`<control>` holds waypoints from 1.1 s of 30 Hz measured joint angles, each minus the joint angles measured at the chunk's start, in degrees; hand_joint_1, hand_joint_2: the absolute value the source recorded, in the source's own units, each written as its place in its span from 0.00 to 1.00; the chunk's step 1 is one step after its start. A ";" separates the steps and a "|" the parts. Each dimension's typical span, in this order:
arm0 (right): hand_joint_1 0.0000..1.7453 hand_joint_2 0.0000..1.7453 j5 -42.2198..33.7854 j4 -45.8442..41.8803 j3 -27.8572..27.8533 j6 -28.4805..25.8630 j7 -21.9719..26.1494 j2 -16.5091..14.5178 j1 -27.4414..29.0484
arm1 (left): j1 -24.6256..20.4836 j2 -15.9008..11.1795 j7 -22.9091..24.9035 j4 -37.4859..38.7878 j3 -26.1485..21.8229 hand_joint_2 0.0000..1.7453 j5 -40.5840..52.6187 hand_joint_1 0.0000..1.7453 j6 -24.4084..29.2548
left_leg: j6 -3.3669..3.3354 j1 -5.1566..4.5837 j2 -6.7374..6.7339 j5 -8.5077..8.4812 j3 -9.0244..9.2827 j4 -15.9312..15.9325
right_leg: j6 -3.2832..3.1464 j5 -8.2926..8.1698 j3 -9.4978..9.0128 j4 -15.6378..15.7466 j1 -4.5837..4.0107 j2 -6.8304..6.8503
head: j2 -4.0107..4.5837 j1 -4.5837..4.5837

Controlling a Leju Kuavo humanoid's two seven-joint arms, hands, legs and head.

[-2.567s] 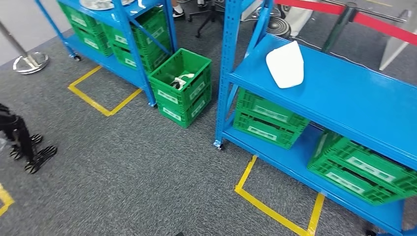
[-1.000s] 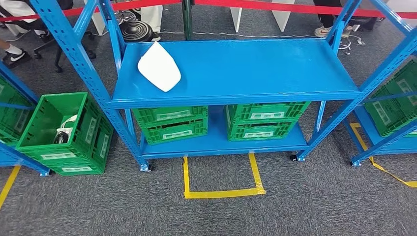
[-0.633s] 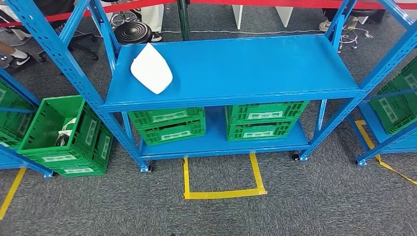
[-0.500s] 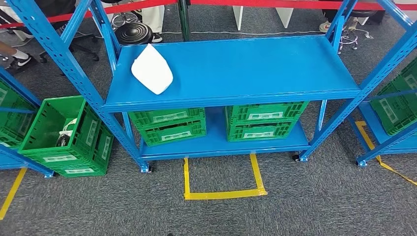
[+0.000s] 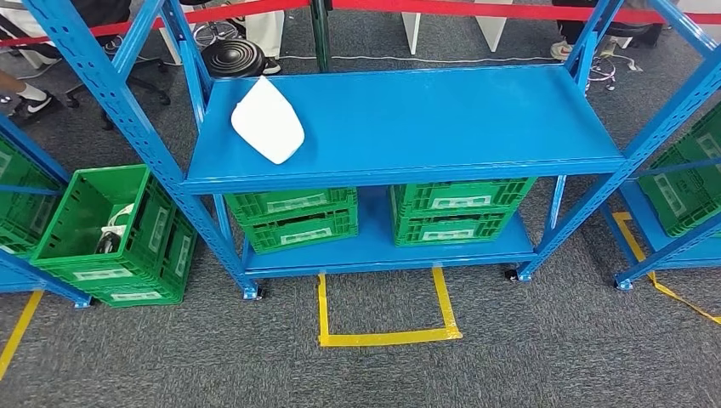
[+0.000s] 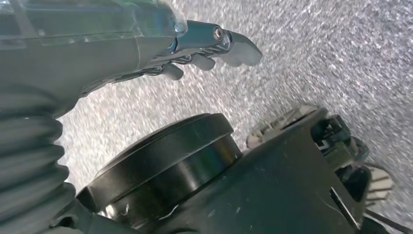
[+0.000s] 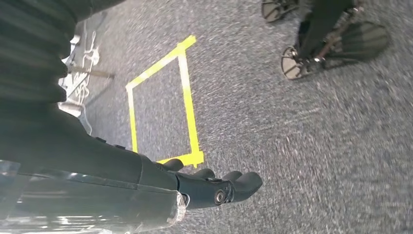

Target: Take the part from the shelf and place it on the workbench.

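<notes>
Both hands hang empty — left hand and right hand, fingers loosely extended — while the white part on the shelf looks light, rigid, smooth — best gripped across its narrower edges.

Grey ribbed cover, dark fingers w/ screws.

I count one white part on the blue shelf, at about ten o'clock on its top. Under it I see four green crates in two stacks, one at and one at. At eight o'clock sits another stack of two crates, and one yellow tape square marks the floor at six o'clock.
</notes>
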State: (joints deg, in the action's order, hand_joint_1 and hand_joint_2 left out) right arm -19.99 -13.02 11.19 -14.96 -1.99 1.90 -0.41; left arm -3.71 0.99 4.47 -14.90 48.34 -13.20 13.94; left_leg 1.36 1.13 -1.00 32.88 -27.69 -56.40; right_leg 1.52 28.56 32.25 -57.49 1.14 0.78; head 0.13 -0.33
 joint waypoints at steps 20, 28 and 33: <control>0.00 1.00 17.53 -5.25 -4.30 12.97 1.56 -0.66 6.67 | 8.17 -0.73 -4.03 -4.27 -29.55 1.00 11.27 0.00 -12.03 | -0.20 -0.07 -0.27 0.15 0.03 0.01 | 0.09 0.06 -0.01 0.04 0.08 -0.07 | 0.00 0.02; 0.00 1.00 20.03 -6.52 -5.87 14.78 1.67 -0.86 7.63 | 10.45 -1.16 -4.63 -5.22 -37.31 1.00 13.04 0.00 -13.61 | -0.21 -0.09 -0.23 0.15 0.07 0.01 | 0.09 0.06 -0.01 0.05 0.09 -0.09 | 0.00 0.02; 0.00 1.00 20.03 -6.97 -6.62 14.81 1.67 -0.94 7.76 | 10.90 -1.16 -4.63 -5.44 -39.96 1.00 13.13 0.00 -13.74 | -0.21 -0.11 -0.17 0.15 0.07 0.01 | 0.09 0.06 -0.02 0.05 0.11 -0.09 | 0.00 0.02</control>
State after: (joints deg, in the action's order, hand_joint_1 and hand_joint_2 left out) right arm 0.04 -19.99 4.57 -0.15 -0.33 0.96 7.34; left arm 7.19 -0.17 -0.16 -20.34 8.38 -0.07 0.20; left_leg 1.15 1.02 -1.16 33.04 -27.62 -56.40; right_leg 1.62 28.62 32.23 -57.44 1.25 0.69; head 0.13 -0.31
